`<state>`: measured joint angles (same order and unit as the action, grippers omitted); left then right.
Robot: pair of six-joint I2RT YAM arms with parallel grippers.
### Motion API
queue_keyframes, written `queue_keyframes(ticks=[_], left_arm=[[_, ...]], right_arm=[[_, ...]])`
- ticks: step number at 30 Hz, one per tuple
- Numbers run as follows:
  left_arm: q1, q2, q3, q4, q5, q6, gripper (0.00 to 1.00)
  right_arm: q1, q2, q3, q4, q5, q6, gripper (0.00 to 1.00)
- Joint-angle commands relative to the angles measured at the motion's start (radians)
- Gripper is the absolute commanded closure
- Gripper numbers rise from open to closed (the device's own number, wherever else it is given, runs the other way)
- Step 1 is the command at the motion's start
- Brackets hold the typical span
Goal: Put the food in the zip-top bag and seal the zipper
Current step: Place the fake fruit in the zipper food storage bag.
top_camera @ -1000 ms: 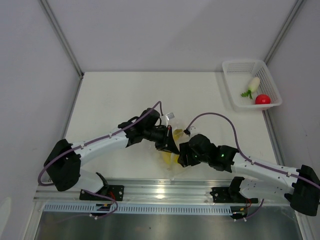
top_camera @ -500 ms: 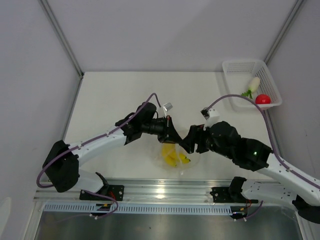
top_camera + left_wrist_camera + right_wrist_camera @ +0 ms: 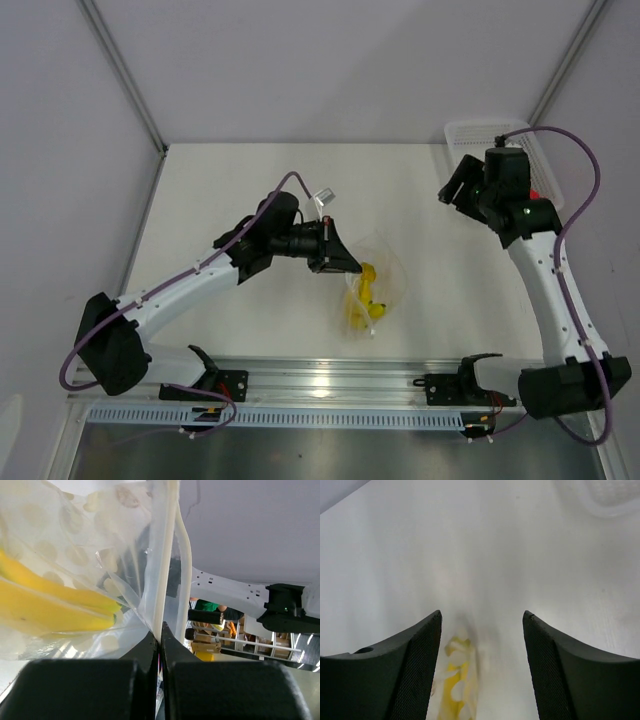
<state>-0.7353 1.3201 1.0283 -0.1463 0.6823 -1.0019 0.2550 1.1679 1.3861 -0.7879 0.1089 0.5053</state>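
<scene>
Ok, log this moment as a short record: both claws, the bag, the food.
left claw: shut, pinching one edge of the bag
right claw: open, empty, above the table beside the basket
bag contents: the banana; no other food seen inside
bag position: between the two arms, toward the table's near edge
seal: cannot tell
basket contents: mostly hidden by the right arm
</scene>
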Motion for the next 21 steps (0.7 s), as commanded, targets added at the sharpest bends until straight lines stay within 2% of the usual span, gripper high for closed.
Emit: queue_keyframes(ticks=[1,4,8,18,21], left_arm=[[0.011,-0.021,0.064,-0.025,-0.012,0.052,0.99],[0.011,-0.018,0.084,-0.055,-0.035,0.097,1.0],[0.01,-0.028,0.055,-0.061,-0.056,0.141,0.99],[0.011,-0.067,0.036,-0.081,-0.09,0.23,0.99],[0.01,-0.061,0.012,-0.062,-0.101,0.235,0.99]], right_arm=[[-0.194,0.094,0.057,0.045,-0.097,-0.057,0.32],[-0.299,0.186,0.07,0.146,-0.092,-0.07,0.31],[-0.374,0.332,0.126,0.26,-0.083,-0.067,0.31],[-0.454,0.717,0.424,0.3,0.138,-0.158,0.29],[-0.48,0.823,0.528,0.247,0.156,-0.172,0.2]])
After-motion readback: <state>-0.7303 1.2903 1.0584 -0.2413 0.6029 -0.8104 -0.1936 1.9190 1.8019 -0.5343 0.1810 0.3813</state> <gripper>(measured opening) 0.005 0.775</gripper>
